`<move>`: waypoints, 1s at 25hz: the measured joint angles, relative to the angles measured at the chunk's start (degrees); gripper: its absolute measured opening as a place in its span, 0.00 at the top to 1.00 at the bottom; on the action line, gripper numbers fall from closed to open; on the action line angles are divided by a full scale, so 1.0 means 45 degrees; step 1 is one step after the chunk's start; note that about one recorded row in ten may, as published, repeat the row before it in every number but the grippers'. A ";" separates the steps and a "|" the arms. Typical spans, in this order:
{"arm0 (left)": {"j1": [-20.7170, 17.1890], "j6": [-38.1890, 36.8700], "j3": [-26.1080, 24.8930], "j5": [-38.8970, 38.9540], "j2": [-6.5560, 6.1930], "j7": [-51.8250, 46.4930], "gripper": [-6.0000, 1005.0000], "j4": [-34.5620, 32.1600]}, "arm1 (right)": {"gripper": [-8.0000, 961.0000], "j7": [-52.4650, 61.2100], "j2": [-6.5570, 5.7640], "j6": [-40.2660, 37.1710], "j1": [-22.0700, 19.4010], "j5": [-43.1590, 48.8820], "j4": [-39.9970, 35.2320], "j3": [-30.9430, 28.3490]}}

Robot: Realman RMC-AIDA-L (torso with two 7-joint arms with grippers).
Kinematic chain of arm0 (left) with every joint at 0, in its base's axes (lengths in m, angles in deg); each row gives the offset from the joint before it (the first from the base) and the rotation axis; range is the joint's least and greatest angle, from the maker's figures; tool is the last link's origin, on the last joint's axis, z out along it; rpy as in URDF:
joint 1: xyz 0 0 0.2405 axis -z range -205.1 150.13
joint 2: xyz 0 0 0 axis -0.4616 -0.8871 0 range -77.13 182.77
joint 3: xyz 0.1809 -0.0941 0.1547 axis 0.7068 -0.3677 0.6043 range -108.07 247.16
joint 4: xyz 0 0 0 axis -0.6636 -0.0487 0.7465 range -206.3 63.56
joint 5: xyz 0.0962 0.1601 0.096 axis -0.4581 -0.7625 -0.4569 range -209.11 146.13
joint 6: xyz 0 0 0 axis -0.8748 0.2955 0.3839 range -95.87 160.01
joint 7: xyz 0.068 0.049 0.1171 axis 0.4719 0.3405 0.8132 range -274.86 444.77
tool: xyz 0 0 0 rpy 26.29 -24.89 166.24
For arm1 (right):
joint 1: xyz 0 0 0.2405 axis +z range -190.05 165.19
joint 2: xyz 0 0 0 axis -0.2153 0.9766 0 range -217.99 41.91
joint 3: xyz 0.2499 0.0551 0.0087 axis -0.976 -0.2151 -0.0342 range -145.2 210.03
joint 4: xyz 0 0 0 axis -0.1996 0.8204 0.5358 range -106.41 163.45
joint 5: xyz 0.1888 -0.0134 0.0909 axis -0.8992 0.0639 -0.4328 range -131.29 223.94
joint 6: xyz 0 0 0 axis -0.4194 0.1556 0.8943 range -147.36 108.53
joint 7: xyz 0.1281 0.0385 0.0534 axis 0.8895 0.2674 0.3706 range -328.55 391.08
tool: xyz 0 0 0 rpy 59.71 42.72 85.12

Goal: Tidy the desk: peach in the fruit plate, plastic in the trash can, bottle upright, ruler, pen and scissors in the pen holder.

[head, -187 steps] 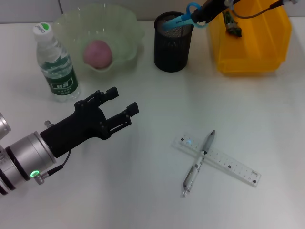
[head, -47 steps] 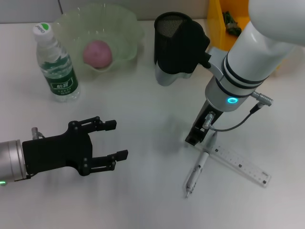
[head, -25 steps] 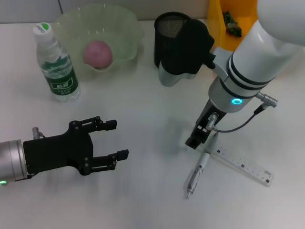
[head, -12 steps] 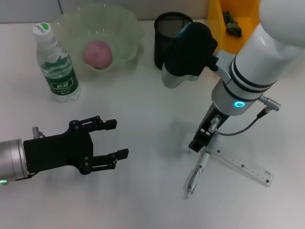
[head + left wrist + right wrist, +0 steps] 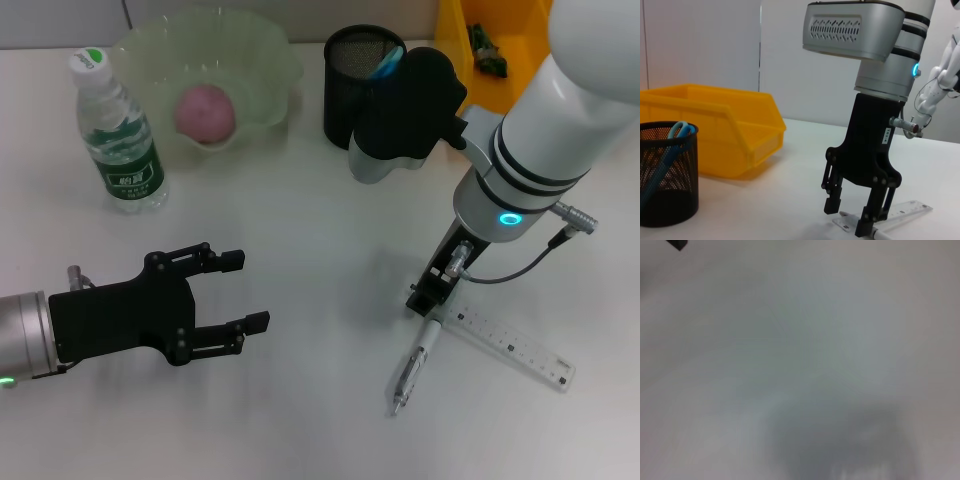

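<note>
The right gripper is pointing down at the pen and ruler, jaws spread just above the pen's top end. At eight o'clock on the bench, the left gripper is hovering, jaws released.

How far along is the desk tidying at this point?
Partly done: the peach sits in the fruit plate, the bottle stands upright, the scissors are in the pen holder, and something dark lies in the yellow bin. In hand: the right gripper, open, is down over the pen where it crosses the ruler. Left: pen and ruler. The left gripper hovers open, idle.
</note>
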 joint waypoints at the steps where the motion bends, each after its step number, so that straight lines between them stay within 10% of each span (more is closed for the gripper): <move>1: -0.0004 0.0000 -0.0001 0.0000 0.0001 0.0000 0.23 0.0000 | 0.37 0.0001 0.0002 -0.0001 -0.0008 0.0000 -0.0010 0.0000; 25: -0.0037 -0.0030 0.0016 0.0001 -0.0038 0.0000 0.23 -0.0021 | 0.60 0.0192 0.0030 -0.0200 -0.0277 -0.0048 -0.0835 -0.0406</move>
